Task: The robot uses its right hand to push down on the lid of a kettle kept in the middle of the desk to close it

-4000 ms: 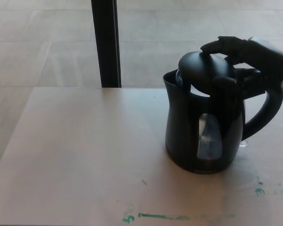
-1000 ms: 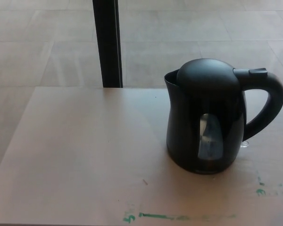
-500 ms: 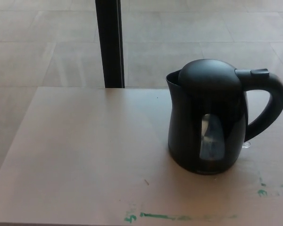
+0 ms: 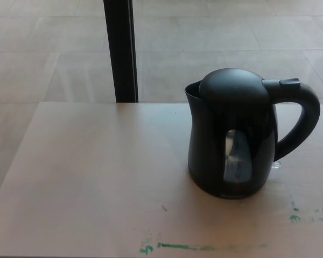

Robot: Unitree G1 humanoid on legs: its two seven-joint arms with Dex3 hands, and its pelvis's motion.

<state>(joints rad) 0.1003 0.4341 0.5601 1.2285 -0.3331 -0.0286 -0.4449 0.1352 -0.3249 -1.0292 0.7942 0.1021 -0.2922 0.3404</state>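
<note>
Nearest to you, along the front edge of the desk [image 4: 86,177], you see a smeared green paint line [image 4: 177,246] with a small green squiggle at its left end, and a few more green flecks [image 4: 295,217] off to the right. A tiny dark speck [image 4: 163,207] sits on the pale, matte desk surface just behind that line. The rest of the tabletop on your left is a plain light tan, evenly lit.

Further in, right of centre, stands the black kettle [image 4: 231,156], upright on the desk. Its lid [image 4: 232,85] sits down flush on the body, domed and closed, with no gap showing at the rim. The spout points left, the handle [image 4: 301,121] loops out to the right, and a small button [image 4: 289,83] sits on top of the handle where it meets the lid. You can see a clear water-level window [image 4: 237,156] on the side facing you. A small clear object peeks out at the base behind the handle; you cannot tell what it is.

Neither of the robot's hands shows anywhere, so you cannot tell how their fingers stand.

Beyond the desk's far edge, a black vertical post [image 4: 120,51] rises out of the top of the picture, left of the kettle. Behind it lies a floor [image 4: 54,59] of large pale tiles with faint joints.
</note>
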